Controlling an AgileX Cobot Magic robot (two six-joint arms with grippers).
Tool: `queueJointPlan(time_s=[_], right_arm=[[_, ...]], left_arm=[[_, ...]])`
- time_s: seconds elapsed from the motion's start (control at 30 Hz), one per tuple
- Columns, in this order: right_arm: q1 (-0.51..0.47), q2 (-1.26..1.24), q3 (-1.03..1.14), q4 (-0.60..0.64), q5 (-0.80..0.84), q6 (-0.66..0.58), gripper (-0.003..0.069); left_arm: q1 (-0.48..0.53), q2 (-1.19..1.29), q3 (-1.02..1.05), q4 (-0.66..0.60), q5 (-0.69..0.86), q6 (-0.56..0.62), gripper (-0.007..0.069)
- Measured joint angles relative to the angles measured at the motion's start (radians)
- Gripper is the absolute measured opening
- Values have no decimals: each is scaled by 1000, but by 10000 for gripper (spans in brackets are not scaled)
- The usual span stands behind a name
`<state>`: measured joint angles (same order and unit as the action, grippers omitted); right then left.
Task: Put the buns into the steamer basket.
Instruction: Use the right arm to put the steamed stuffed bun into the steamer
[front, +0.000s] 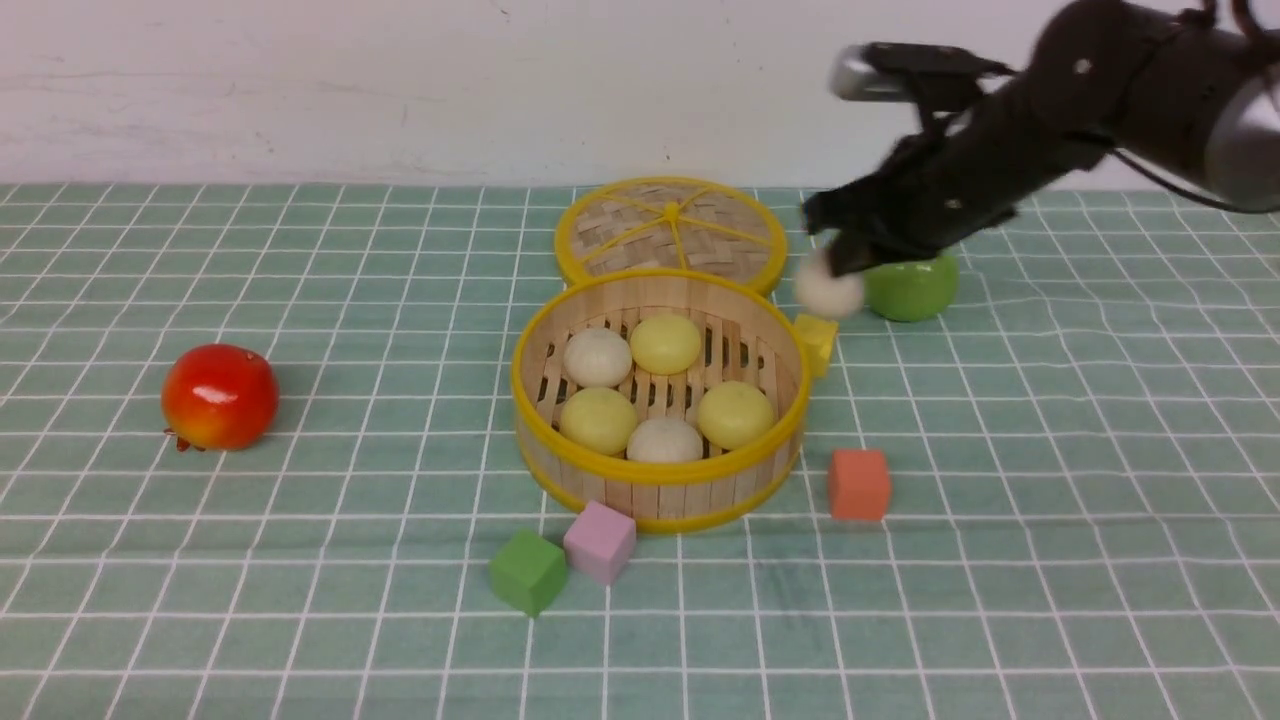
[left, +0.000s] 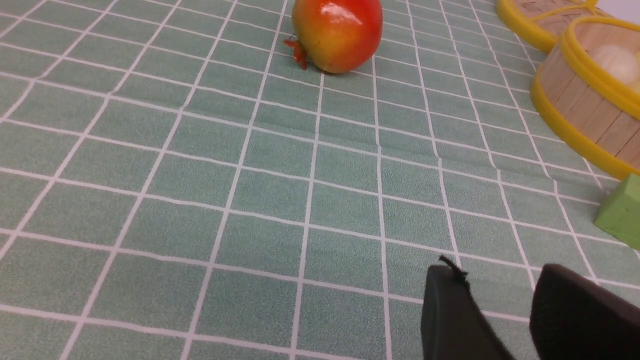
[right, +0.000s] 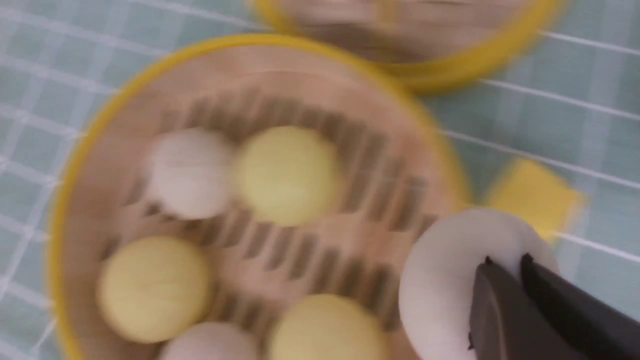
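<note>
1. Currently our right gripper (front: 838, 262) is off the table, just right of the round bamboo-slat steamer basket with yellow rims (front: 657, 494).
2. Its fingers (right: 505, 305) are pinched nearly together on a beige-white domed bun (front: 827, 288); right wrist view is motion-blurred, but the grip shows.
3. We see that bun hanging above the small yellow cube (front: 817, 342), which sits against the basket's right side.
4. Five buns lie on the basket's slats: three pale yellow (front: 665, 343), two beige-white (front: 597, 356).
5. Our left gripper (left: 500, 312) hovers low over the green checked tablecloth (left: 200, 200), jaws parted, nothing between them.
6. Flat woven yellow-rimmed lid (front: 671, 230) lies behind the basket, touching or nearly so.
7. Green apple (front: 912, 287) is just behind the right gripper; red pomegranate (front: 219, 396) sits well left.
</note>
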<state>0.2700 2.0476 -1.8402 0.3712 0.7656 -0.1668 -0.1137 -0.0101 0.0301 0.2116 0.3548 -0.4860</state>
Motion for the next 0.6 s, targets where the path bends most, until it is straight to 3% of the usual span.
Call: queueJointPlan(time_s=[0.2,0.6], right_arm=[[56,57,0,14,-68,-29,3],[62,154,1,14,-153,-38,31]], left_arm=[[0,0,0,0,0,0,238],[0,0,0,0,0,0,238]])
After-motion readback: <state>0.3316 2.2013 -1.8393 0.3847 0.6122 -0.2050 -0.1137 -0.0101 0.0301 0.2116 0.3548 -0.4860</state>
